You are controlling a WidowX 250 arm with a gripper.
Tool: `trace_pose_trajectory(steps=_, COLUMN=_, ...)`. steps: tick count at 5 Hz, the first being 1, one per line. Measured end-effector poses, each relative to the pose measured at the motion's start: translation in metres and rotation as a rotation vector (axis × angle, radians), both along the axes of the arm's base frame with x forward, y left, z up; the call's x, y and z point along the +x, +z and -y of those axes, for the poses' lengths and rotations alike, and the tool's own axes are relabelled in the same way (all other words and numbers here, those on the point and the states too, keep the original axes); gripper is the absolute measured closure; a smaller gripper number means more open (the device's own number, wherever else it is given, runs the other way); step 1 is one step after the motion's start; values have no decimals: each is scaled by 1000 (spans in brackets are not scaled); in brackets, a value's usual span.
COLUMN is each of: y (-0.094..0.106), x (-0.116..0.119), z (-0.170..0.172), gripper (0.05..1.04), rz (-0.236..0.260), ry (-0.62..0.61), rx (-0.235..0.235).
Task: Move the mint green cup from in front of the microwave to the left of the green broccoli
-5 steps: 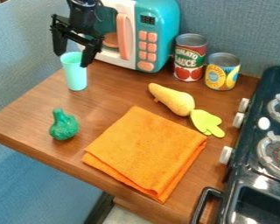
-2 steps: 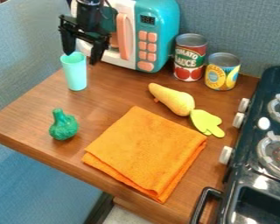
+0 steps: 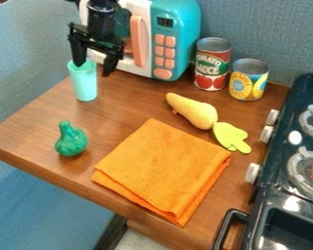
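- At the upper left of the camera view, hanging down over the table (image 3: 129, 100) in front of the toy microwave (image 3: 179, 41): black gripper (image 3: 93, 69), spread wide, holding nothing.
- Directly below, upright near the table's far left edge: pale green cup (image 3: 84, 85), with one finger overlapping its mouth and the other finger to the right, outside the cup; contact with the rim impossible to tell.
- Behind and to the right of the cup: same microwave, teal and white, with a pink handle (image 3: 139, 41) and pink buttons.
- Right of the microwave, upright and close together: red-labelled can (image 3: 212, 68) and shorter yellow can (image 3: 249, 80).
- Nearer the middle, lying on its side: yellow toy vegetable (image 3: 195, 111), thick end toward the light-green leaf shape (image 3: 231, 134) just beside it.
- Below these, folded flat: orange cloth (image 3: 162, 168), one corner near the leaf shape.
- Left of the cloth, well apart: dark-green toy vegetable (image 3: 71, 141), stem upward.
- Along the right edge: dark toy stove (image 3: 286, 190) with pale knobs.
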State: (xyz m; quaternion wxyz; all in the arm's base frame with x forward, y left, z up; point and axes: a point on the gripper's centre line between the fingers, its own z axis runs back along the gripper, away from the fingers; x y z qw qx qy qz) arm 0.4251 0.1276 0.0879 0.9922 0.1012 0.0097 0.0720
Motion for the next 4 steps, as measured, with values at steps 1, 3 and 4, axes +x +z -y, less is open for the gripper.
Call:
trace_pose_trajectory(steps=1, y=-4, x=2, z=-4, gripper=74, rz=-8, ry=10, rx=14)
trace_pose_trajectory(steps=3, y=-13, x=5, z=-11, gripper=103, rz=-19, ry=45, rx=2)
trace_pose_trajectory(steps=4, y=-19, x=3, z=-16, gripper=299, rz=-21, ry=77, rx=-14)
